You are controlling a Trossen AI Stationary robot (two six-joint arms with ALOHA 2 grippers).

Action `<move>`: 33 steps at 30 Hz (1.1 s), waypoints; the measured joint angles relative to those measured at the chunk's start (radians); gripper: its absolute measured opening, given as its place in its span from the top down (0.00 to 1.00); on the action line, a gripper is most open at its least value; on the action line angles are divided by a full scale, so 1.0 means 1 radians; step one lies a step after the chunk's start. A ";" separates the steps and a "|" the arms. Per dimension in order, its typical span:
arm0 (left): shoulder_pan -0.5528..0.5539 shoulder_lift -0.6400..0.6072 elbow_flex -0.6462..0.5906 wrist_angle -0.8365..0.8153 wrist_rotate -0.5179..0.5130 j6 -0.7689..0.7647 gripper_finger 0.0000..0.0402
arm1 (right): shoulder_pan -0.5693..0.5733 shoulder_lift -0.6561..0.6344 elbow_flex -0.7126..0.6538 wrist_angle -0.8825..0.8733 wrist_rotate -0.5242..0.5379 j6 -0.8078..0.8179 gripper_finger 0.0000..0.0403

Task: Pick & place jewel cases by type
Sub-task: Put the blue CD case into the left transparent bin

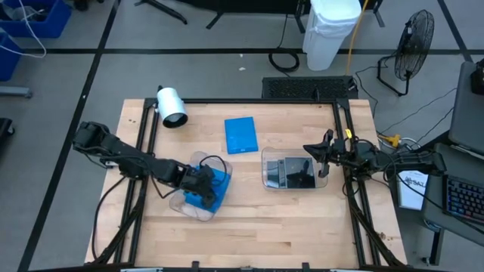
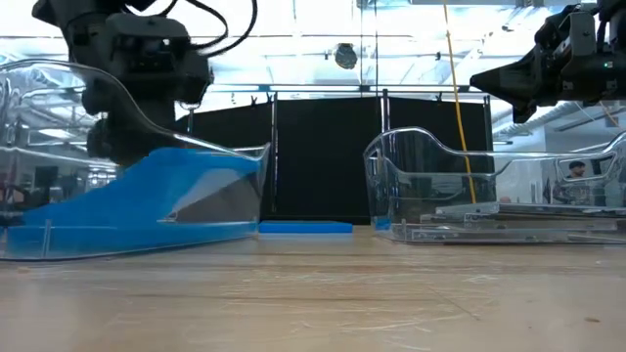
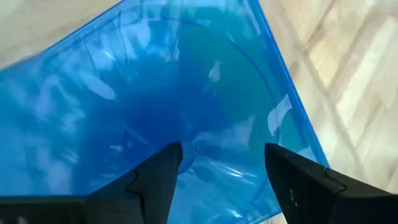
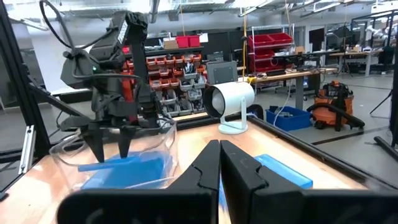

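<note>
A pale wooden table (image 1: 249,219) framed by black rails carries two clear rounded-corner plastic trays, one on each half. The left tray (image 1: 184,198) holds a bright blue jewel case (image 1: 215,190) that leans tilted, one edge raised against the tray's wall, as the low view shows. The right tray (image 1: 266,172) holds dark translucent jewel cases (image 1: 293,174) lying flat in a low stack. A second blue jewel case (image 1: 240,135) lies flat on the bare wood between the two trays, toward the far edge and touching neither. A white cylindrical lamp-like device (image 1: 172,106) sits near the far left corner of the table. The left arm reaches into the left tray, its left gripper (image 3: 217,171) poised directly over the tilted blue case with fingers partly open; the wrist view shows the two dark fingers (image 3: 158,177) against the blue plastic, gripping nothing between them. The right arm waits at the right tray's outer edge, its right gripper (image 4: 220,158) held above the table with its fingers pressed together and empty. A white bin (image 1: 333,30) and a floor fan (image 1: 412,41) stand on the floor beyond the table.
</note>
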 joint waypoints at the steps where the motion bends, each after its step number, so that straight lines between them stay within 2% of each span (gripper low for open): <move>1: -0.001 -0.007 0.002 -0.005 -0.001 0.012 0.39 | 0.000 0.002 0.000 0.004 0.000 0.000 0.99; 9: -0.008 -0.134 0.043 -0.063 -0.075 0.066 0.39 | 0.000 0.014 0.000 0.005 0.000 0.000 0.99; 13: -0.026 -0.190 0.076 -0.016 -0.103 0.140 0.39 | 0.000 0.015 0.000 0.004 0.000 0.000 0.99; 18: -0.053 -0.198 0.082 0.066 -0.090 0.279 0.39 | 0.000 0.015 0.000 0.004 0.000 0.000 0.99; 21: -0.063 -0.178 0.082 0.098 -0.082 0.307 0.39 | 0.000 0.015 0.000 0.006 0.000 0.000 0.99; 26: -0.060 -0.126 0.084 0.155 -0.068 0.217 0.39 | 0.000 0.018 0.000 0.004 0.000 0.000 0.99; 31: -0.030 -0.091 0.084 0.191 -0.015 -0.087 0.39 | 0.000 0.021 0.000 0.005 0.000 0.000 0.99; 33: -0.012 -0.092 0.083 0.167 -0.003 -0.132 0.39 | 0.000 0.022 0.000 0.003 0.000 0.000 0.99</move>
